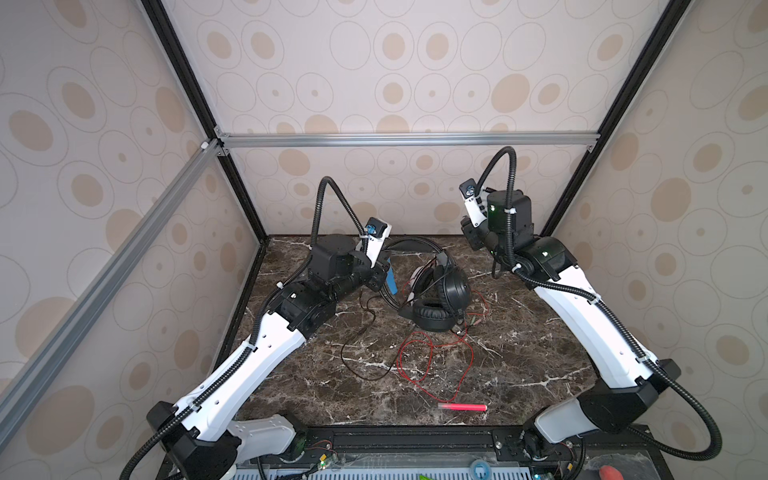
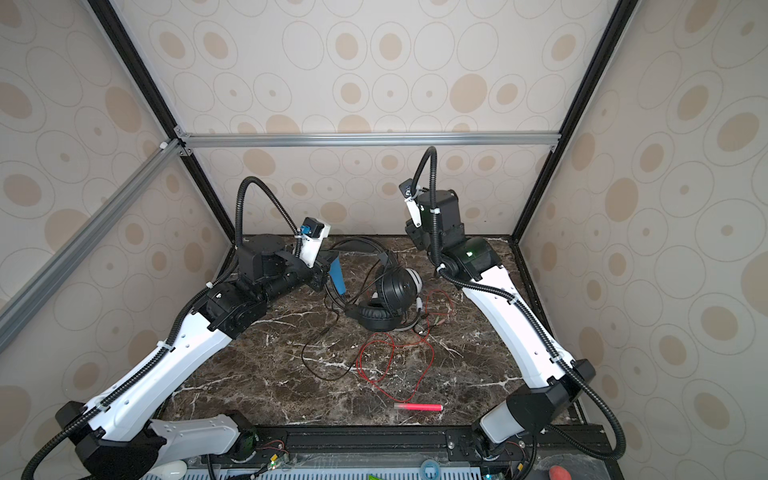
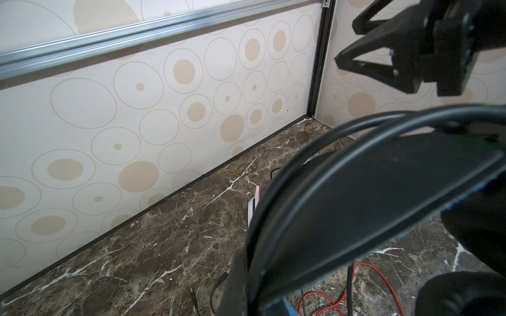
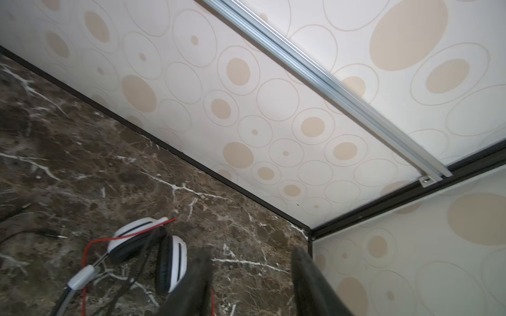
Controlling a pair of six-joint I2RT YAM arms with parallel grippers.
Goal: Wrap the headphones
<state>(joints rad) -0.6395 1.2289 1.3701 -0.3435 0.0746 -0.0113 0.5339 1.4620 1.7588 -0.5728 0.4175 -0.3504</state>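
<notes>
Headphones (image 1: 440, 303) show as two headsets one above the other at the far middle of the marble table (image 1: 519, 357) in both top views; the black headset (image 1: 455, 291) is held up off the table with the white headset (image 1: 419, 277) lying on the table below it, apart from it; the left gripper (image 1: 384, 272) is clamped on the blue-lined end of the black headset's headband (image 1: 415, 243), at the headsets' left edge; the right gripper (image 1: 473, 237) hangs raised to the right of the headsets, well apart from them and holding nothing; a thin red cable (image 1: 415, 365) and a black cable (image 1: 353, 353) loop loose over the table nearer the front; a pink stick (image 1: 463, 407) lies by the front edge.

Left wrist view: the headband (image 3: 369, 208) fills the near field; the left gripper's own fingers cannot be made out clearly; the right gripper (image 3: 346, 42) shows beyond the band with its jaws apart.

Right wrist view: two fingers (image 4: 197, 281) stand apart with only table between them; the white headset (image 4: 153, 246) lies on the table just beside one finger; whether they touch cannot be told.
</notes>
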